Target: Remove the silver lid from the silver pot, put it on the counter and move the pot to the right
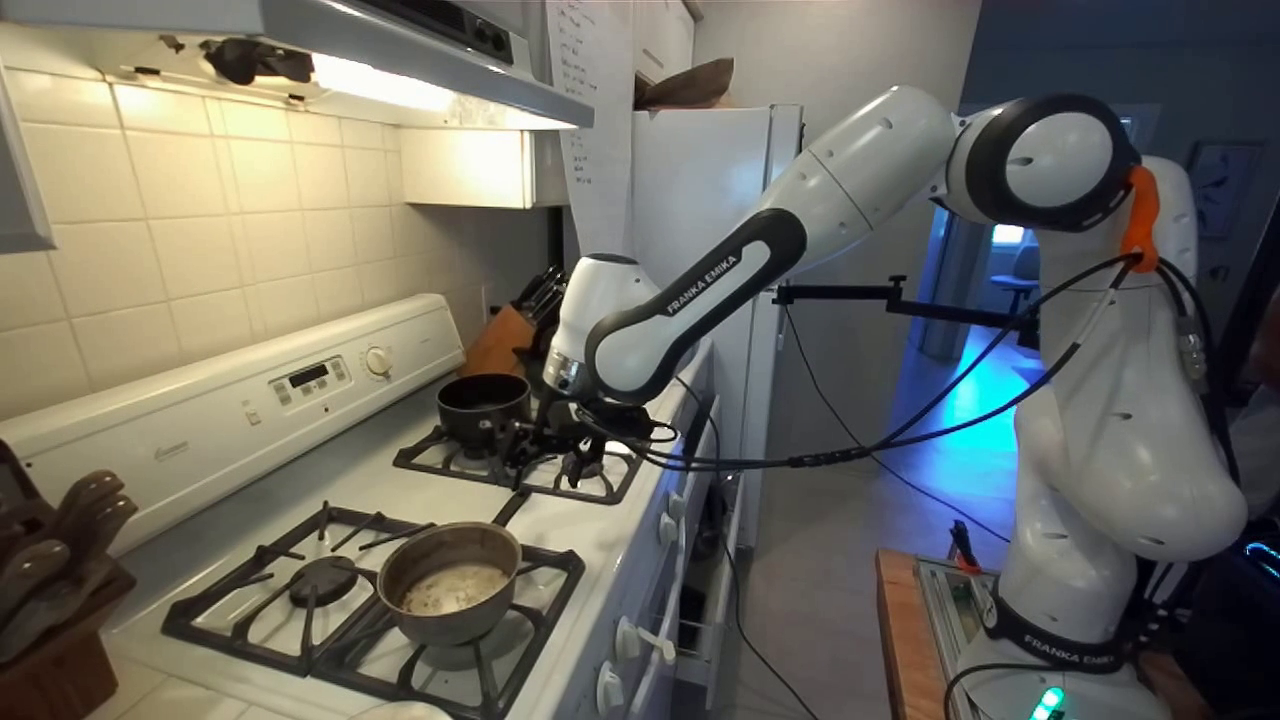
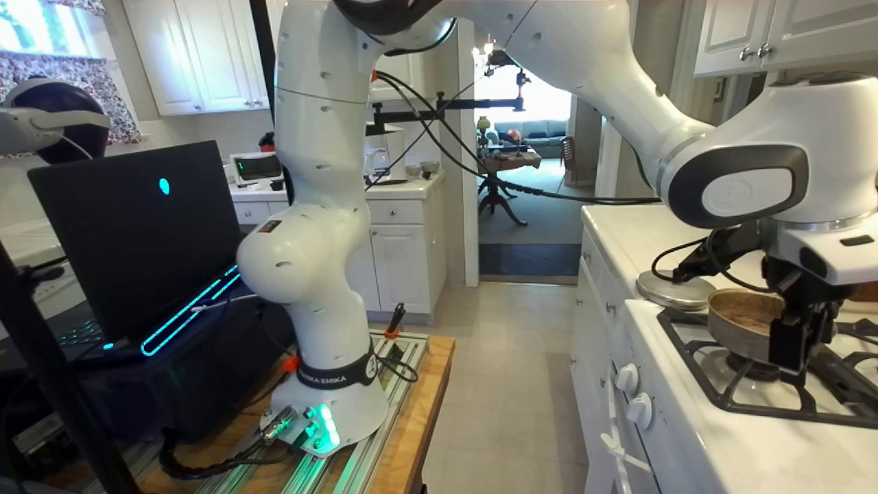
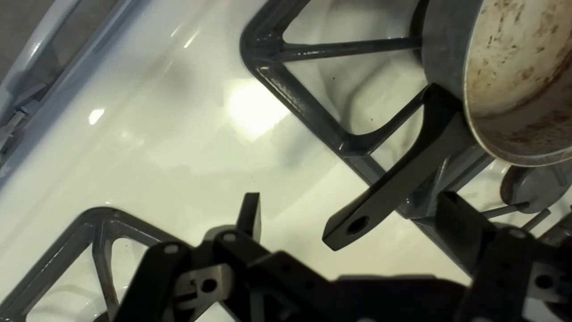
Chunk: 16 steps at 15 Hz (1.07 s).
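Note:
The silver pot (image 1: 450, 595) rests uncovered on the front burner of the near grate in an exterior view. Its black handle (image 3: 384, 197) points out over the white stovetop. In an exterior view the silver lid (image 2: 675, 291) lies on the white counter beside the stove, close to the pot. My gripper (image 3: 349, 197) is open in the wrist view, its fingers well apart. The tip of the handle shows between them in that view, touching neither finger. How high the gripper stands over the handle is hard to tell. An exterior view shows the gripper by the handle's end.
A black pot (image 1: 484, 408) sits on the far grate, close behind the gripper. Knife blocks stand at the near left (image 1: 60, 590) and at the far end (image 1: 505, 340). The range hood (image 1: 400, 60) hangs overhead. Stove knobs (image 2: 641, 409) line the front edge.

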### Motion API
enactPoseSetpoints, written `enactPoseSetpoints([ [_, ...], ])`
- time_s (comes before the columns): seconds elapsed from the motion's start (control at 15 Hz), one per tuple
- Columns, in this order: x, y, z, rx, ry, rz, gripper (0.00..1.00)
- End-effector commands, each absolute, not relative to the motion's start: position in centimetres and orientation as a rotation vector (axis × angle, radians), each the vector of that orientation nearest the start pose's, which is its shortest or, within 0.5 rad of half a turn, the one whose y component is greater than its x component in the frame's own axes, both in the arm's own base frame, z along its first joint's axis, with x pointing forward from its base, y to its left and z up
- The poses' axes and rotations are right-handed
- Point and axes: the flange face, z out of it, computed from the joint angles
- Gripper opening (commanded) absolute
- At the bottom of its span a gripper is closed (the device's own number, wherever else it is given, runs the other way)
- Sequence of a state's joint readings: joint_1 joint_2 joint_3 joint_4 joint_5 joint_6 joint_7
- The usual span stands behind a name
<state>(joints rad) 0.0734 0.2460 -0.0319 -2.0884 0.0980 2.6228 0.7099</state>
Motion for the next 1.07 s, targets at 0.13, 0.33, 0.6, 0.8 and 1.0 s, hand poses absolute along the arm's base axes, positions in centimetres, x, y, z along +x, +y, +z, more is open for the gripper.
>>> enactPoseSetpoints([
  [0.13, 62.8, 2.9, 33.0, -2.752, 1.104, -0.402, 1.00],
  [0.33, 63.6, 3.3, 32.6, -2.758, 1.096, -0.403, 1.00],
  [0.6, 64.3, 4.0, 31.7, -2.772, 1.087, -0.392, 0.97],
  [0.8, 64.7, 4.2, 31.1, -2.779, 1.084, -0.388, 0.79],
  [1.0, 65.2, 4.2, 30.7, -2.783, 1.085, -0.391, 0.72],
])
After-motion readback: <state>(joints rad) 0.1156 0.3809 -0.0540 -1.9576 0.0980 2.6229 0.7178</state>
